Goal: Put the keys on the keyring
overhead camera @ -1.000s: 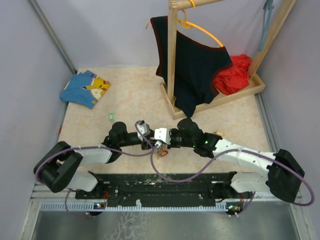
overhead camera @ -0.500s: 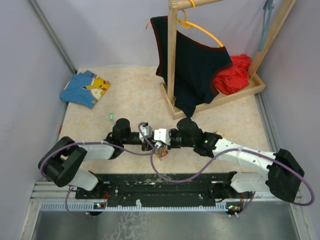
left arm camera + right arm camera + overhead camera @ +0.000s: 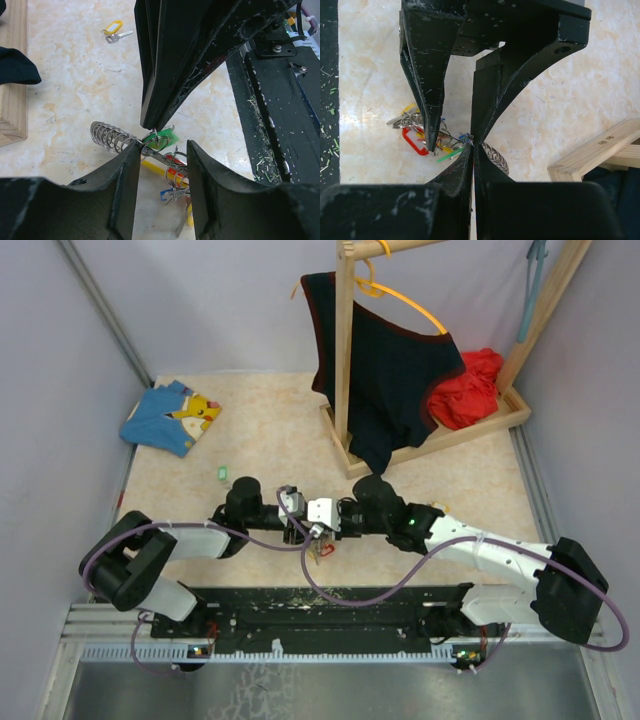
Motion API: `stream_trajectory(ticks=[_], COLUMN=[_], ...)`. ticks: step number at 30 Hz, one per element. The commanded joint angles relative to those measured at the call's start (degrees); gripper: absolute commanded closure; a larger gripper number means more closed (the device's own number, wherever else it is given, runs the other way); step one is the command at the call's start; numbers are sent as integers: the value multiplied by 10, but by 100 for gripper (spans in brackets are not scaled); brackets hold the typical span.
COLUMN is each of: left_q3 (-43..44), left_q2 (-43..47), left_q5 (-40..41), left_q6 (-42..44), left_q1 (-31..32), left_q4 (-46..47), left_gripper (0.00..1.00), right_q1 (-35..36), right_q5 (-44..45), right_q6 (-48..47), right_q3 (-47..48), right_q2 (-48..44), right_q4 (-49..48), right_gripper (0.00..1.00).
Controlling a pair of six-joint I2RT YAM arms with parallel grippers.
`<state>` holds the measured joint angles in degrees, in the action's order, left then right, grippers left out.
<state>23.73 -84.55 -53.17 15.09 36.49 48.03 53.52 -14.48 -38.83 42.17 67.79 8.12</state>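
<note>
The keyring (image 3: pixel 172 172) is a yellow loop with silver rings and red and blue tags, hanging from my right gripper above the table; it also shows in the right wrist view (image 3: pixel 417 136) and the top view (image 3: pixel 321 547). My right gripper (image 3: pixel 472 146) is shut, its tips pinching the ring of a green-tagged key (image 3: pixel 162 137) at the bunch. My left gripper (image 3: pixel 163 147) is open, its fingers straddling the bunch. A silver coil (image 3: pixel 107 136) hangs beside it. A loose yellow-tagged key (image 3: pixel 115 27) lies farther off. In the top view both grippers (image 3: pixel 305 528) meet tip to tip.
A wooden rack (image 3: pixel 345 360) with a black top on an orange hanger stands at the back right, its base (image 3: pixel 600 160) near. A red cloth (image 3: pixel 468 390) lies on the base. A blue printed cloth (image 3: pixel 170 415) and a small green tag (image 3: pixel 221 473) lie left.
My left arm has swung in a little toward the middle. The left gripper has shifted slightly toward the near edge over the bunch. The right gripper stays shut.
</note>
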Motion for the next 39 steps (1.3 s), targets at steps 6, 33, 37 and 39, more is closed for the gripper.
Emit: stream_trajectory(ticks=[6,33,37,39], left_q3=[8,-16,-28,-32], left_q2=[5,56,54,50], left_q5=[-16,114,123,124], left_q6=[11,-84,-110,-123], left_q1=[-5,-10,-10,-11], left_q4=[1,29,63,81], left_gripper=[59,100,100,100], right_q1=[2,2,2,3], right_q5=[-11,45,39,37], right_q6=[-6,53,64,67], right_q3=[37,-43,-64,-69], right_q2=[-5,-41,-37,-32], right_q4=[-16,-43,-78,-94], right_gripper=[100,100,100,100])
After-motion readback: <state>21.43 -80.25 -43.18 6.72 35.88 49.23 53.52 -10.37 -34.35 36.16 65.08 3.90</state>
